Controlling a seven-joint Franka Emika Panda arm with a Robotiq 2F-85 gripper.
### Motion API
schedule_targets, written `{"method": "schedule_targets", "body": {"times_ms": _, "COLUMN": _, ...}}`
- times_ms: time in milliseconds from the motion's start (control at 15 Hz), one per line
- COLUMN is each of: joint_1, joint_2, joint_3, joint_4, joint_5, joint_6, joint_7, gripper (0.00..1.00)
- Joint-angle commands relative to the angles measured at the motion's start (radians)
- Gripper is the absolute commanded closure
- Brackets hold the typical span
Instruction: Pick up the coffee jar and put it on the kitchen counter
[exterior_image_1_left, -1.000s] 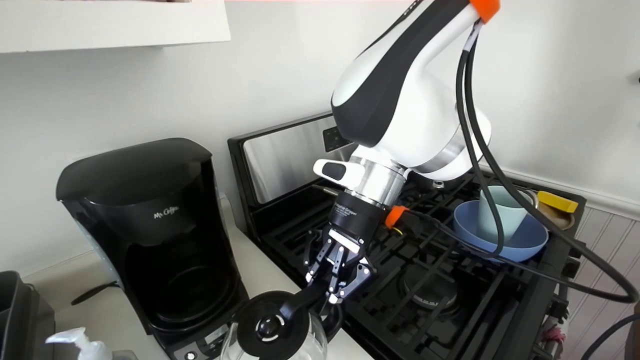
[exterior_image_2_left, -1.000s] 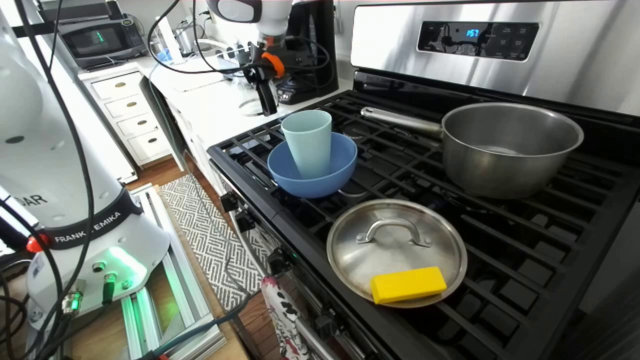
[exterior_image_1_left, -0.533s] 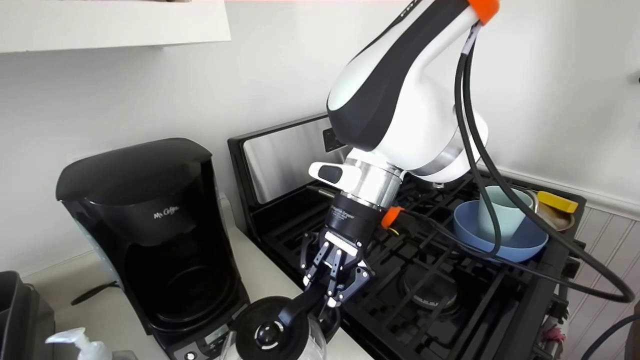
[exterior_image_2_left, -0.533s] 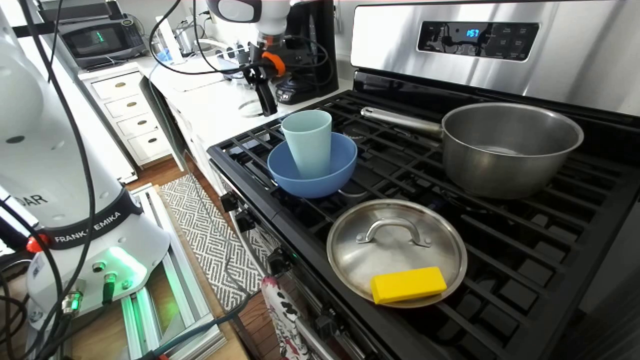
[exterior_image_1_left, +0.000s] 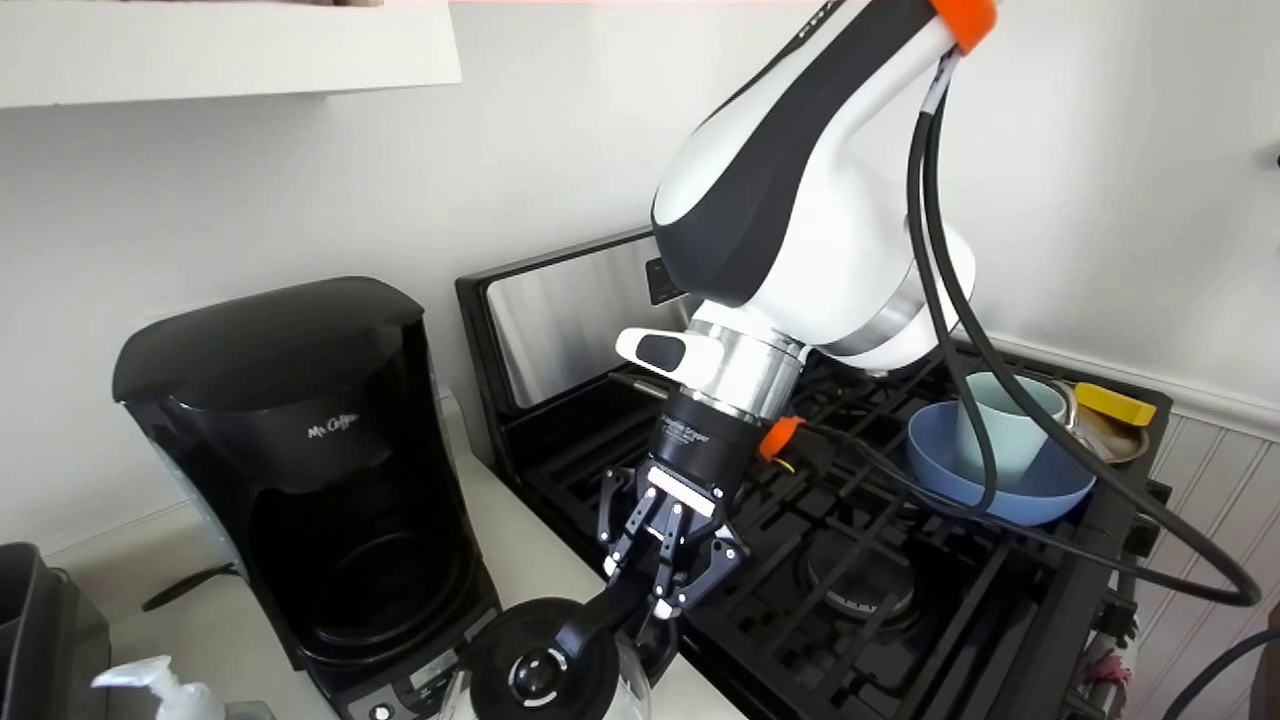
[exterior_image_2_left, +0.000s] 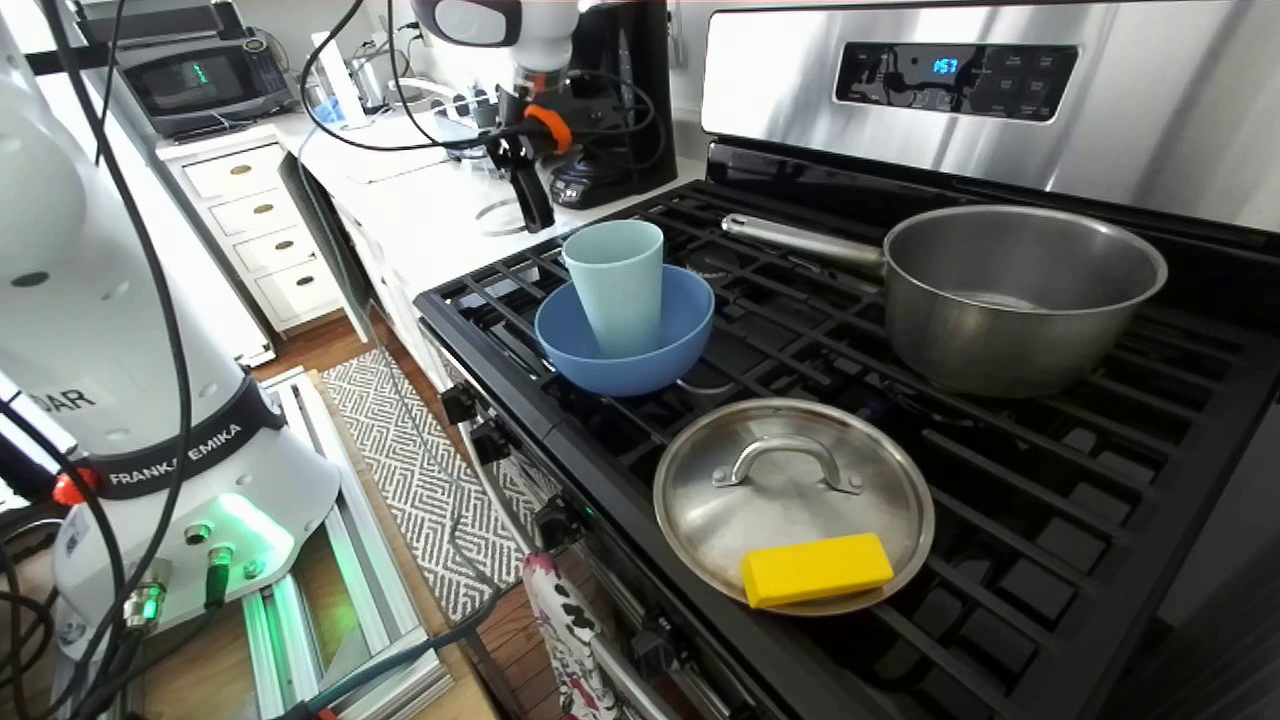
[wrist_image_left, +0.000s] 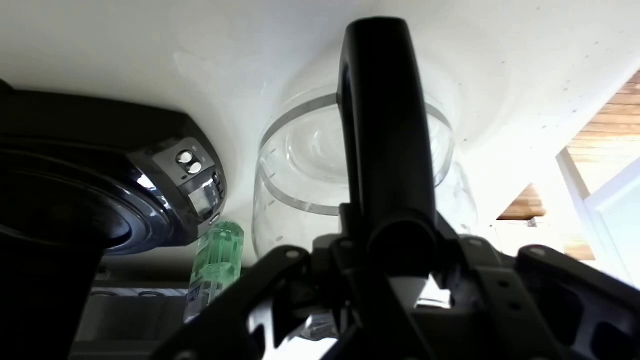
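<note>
The coffee jar, a clear glass carafe with a black lid (exterior_image_1_left: 500, 665), stands at the bottom edge of an exterior view, partly cut off. Its black handle (wrist_image_left: 385, 125) and glass body (wrist_image_left: 300, 222) show in the wrist view. Its glass base (exterior_image_2_left: 500, 215) shows in an exterior view over the white kitchen counter (exterior_image_2_left: 410, 220). My gripper (exterior_image_1_left: 640, 588) is shut on the handle, with a finger on each side of it in the wrist view (wrist_image_left: 392, 232). The jar is at or just above the counter (wrist_image_left: 225, 45); I cannot tell whether it touches.
A black coffee maker (exterior_image_1_left: 270, 420) stands beside the jar, with a green-topped bottle (wrist_image_left: 215, 260) near it. The black stove (exterior_image_1_left: 840, 570) adjoins the counter. On it are a blue bowl (exterior_image_2_left: 620, 370) with a cup, a steel pot (exterior_image_2_left: 1010, 310) and a lid (exterior_image_2_left: 790, 490).
My gripper and the jar have moved slightly down in an exterior view, with the arm shifting a little left. The grip on the handle looks the same.
</note>
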Motion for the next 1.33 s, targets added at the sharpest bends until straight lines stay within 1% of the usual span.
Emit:
{"method": "schedule_targets", "body": {"times_ms": 0, "joint_1": -0.011, "joint_2": 0.010, "joint_3": 0.001, "joint_4": 0.019, "joint_5": 0.023, "joint_6": -0.029, "joint_7": -0.063, "gripper": 0.92}}
{"method": "schedule_targets", "body": {"times_ms": 467, "joint_1": -0.006, "joint_2": 0.013, "joint_3": 0.001, "joint_4": 0.019, "joint_5": 0.015, "joint_6": -0.021, "joint_7": -0.111, "gripper": 0.92}}
{"method": "schedule_targets", "body": {"times_ms": 1267, "joint_1": -0.018, "joint_2": 0.064, "joint_3": -0.015, "joint_4": 0.071, "joint_5": -0.013, "joint_6": -0.077, "joint_7": -0.074, "gripper": 0.92}}
